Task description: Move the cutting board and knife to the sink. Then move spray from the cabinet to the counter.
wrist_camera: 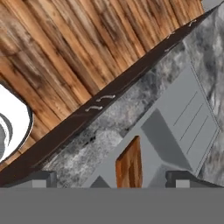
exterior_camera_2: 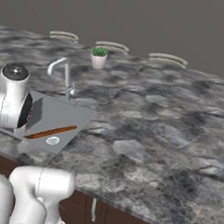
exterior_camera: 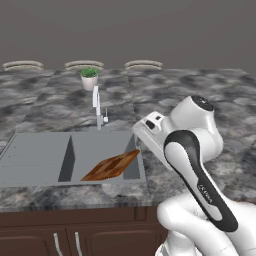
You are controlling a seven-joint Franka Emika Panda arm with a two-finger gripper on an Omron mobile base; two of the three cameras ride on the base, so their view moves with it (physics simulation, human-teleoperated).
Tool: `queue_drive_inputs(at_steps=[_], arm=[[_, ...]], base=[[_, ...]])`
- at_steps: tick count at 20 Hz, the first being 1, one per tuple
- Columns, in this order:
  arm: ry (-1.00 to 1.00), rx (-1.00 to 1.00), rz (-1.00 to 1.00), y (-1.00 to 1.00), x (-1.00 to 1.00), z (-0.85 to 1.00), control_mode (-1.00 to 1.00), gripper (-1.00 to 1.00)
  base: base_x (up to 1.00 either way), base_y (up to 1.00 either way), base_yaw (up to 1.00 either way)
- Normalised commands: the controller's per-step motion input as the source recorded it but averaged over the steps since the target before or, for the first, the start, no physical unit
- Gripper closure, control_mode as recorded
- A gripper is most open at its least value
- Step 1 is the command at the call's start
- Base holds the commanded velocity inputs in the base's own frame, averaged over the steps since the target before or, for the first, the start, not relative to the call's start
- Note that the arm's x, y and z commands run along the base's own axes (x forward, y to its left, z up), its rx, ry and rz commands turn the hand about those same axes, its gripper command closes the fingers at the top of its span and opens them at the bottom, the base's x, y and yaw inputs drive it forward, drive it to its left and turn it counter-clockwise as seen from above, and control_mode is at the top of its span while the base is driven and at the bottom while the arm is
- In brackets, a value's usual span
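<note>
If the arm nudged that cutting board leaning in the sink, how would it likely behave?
The cutting board looks like stiff wood, so it probably wouldn't flex. It rests tilted against the sink wall, so a nudge may slide it flat. The steel looks smooth, likely giving little friction.

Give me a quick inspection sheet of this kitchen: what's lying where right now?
Surface: grey marbled counter, sink set into it.
Job's things: cutting board leans tilted in the sink basin, upper end on the rim; cabinet below the counter; knife and spray nothing seen.
Clutter: small potted plant behind the faucet.
Grippers: gripper open, holding nothing, above the board.
Cables: nothing seen.
Surroundings: dark cabinet doors below, wooden floor.
</note>
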Motion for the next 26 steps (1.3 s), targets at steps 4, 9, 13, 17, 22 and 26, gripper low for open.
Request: queue_drive_inputs(at_steps=[4,9,13,17,22,26], arm=[[-0.64,-0.44,0.27,0.17,-0.17,0.2,-1.0,-1.0],[-0.2,-0.06,0.03,0.0,-0.09,0.0,-1.0,-1.0],[-0.22,-0.03,0.14,-0.01,-0.04,0.25,-1.0,-1.0],[0.0,0.0,0.0,0.0,-0.14,0.0,1.0,-1.0],[0.0,0.0,0.0,0.0,0.0,0.0,1.0,-1.0],[0.0,0.0,0.0,0.0,0.0,0.0,1.0,-1.0]], base=[[0.0,0.0,0.0],[0.0,0.0,0.0],[0.0,0.0,0.0],[-0.25,0.03,0.07],[-0.89,0.09,0.65],[-0.14,0.0,0.97]])
